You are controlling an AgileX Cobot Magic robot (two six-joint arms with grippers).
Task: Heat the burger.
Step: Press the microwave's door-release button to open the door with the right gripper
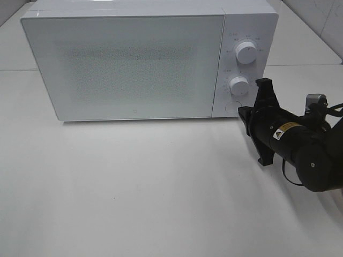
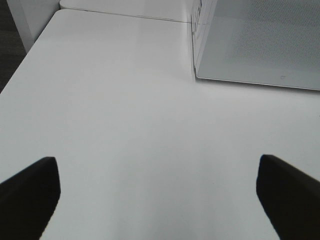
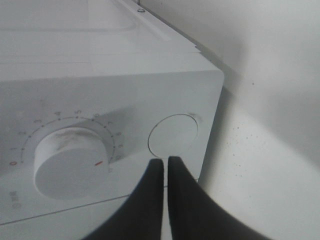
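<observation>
The door of the white microwave [image 1: 134, 59] is shut and the burger cannot be seen, while the right gripper [image 3: 164, 167], pinched closed, points at the round button [image 3: 173, 135] below the microwave's lower dial [image 3: 70, 160], and the left gripper [image 2: 160, 200] gapes wide over the table [image 2: 125, 100] in front of it.

We see a microwave [image 1: 150, 61] with a smooth white shell that has a faint gloss; we cannot tell whether it is painted metal or plastic. Its door [image 1: 123, 67] is shiny, with a fine dotted mesh behind the pane. The knobs [image 1: 246, 52] look like smooth white plastic. The desk [image 1: 134, 193] is white, smooth and almost matt. The black fingers [image 3: 190, 210] look like matt plastic.
</observation>
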